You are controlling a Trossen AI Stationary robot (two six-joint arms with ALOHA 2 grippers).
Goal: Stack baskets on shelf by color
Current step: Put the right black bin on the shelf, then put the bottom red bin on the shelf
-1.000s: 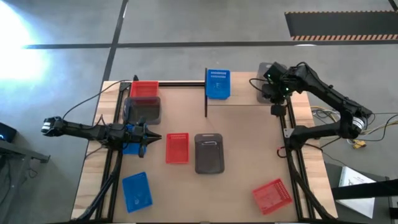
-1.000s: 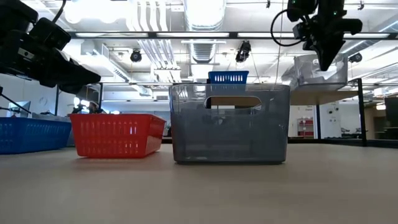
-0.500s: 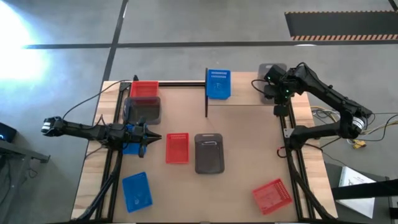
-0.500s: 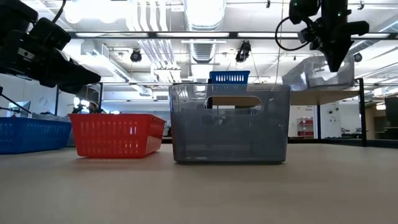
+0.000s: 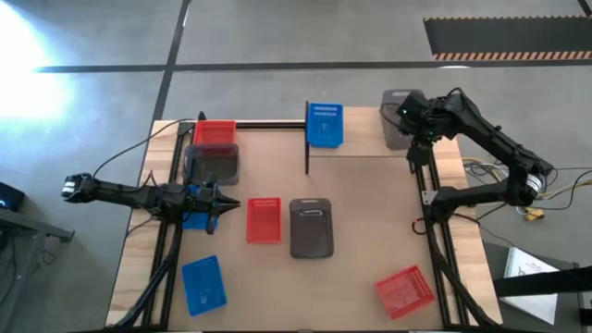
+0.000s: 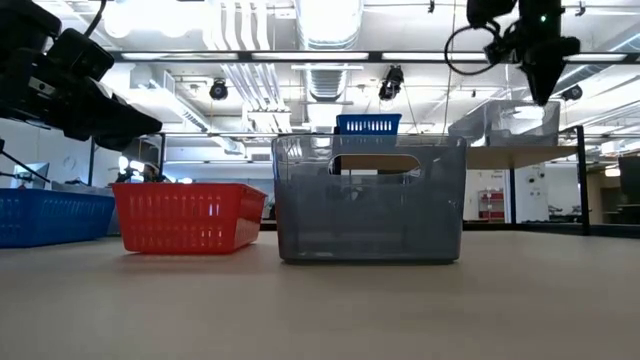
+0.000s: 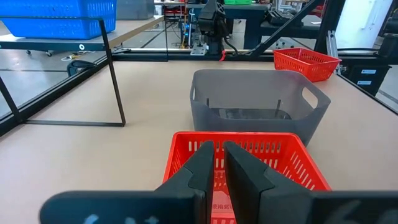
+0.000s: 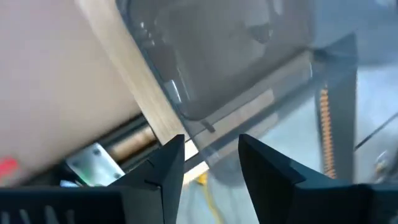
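Overhead, right end effector gapes above grey basket.

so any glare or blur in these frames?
High view: blown-out glare on the floor at the picture's upper left. Low view: bright ceiling lights behind the grey basket, table in front soft. Right wrist view: smeared, clear grey basket hard to read. Left wrist view: sharp.

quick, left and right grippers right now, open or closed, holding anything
Left gripper: jaws shut, holding nothing, just left of the small red plastic basket.
Right gripper: jaws open, holding nothing, by the grey plastic basket on the wooden shelf.
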